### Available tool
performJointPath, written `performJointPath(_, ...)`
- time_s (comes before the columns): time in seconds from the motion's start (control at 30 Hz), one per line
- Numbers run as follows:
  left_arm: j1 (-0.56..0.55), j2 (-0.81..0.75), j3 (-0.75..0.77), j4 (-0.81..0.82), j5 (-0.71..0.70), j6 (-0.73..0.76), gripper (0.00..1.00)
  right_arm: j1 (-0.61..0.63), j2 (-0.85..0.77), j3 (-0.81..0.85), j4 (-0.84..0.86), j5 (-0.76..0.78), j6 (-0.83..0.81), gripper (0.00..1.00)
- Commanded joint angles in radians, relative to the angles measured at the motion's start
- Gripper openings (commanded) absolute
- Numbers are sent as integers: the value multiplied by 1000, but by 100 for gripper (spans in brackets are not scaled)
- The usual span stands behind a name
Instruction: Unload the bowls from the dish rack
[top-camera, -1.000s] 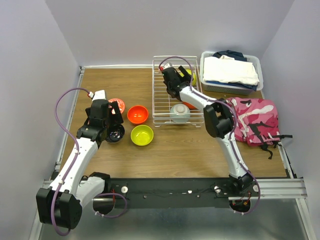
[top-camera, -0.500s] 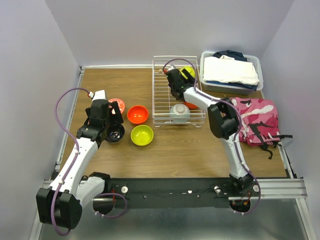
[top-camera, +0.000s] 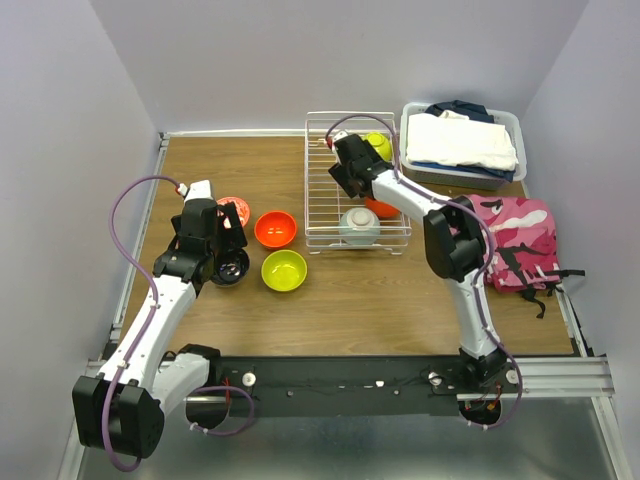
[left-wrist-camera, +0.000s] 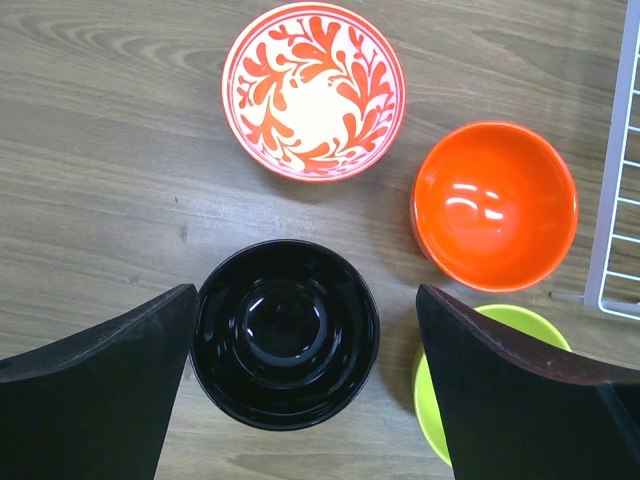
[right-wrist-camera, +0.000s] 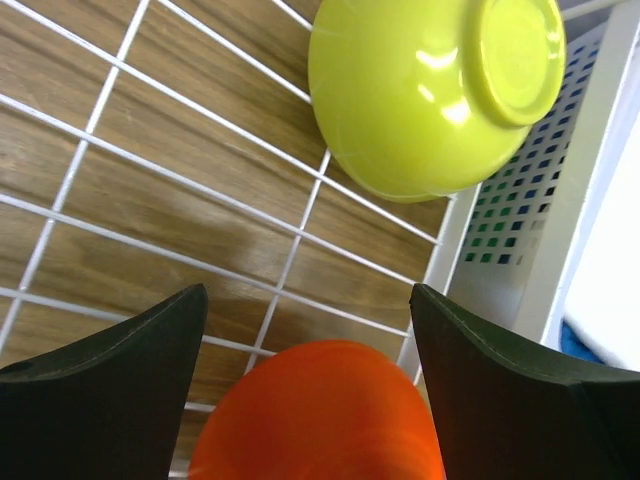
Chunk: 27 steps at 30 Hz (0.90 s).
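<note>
No text, label, brand, number or sign is legible in any view. The only marking is the red leaf pattern inside the white-and-red bowl (left-wrist-camera: 313, 92), which is ornament and not lettering.
</note>
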<state>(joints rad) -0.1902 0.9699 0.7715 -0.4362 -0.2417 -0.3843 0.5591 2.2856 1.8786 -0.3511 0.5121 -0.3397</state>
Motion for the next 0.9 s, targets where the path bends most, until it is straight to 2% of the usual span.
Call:
performJointPath(0.0,-2,-5,-5,7,22,13,99,-4,-72,24,-89,-92,139,90)
performJointPath(0.17,-2,-3,-3,7,33,12,99,-4,-167,-30,-92,-112,224,90)
performJointPath(0.57,-2,3,-6,10,61,13,99,-4,-340,-182,-232,-170,476,90)
performJointPath(0.87,-3,7,-11,10,59,15,99,2,-325,-161,-347,-181,557,90)
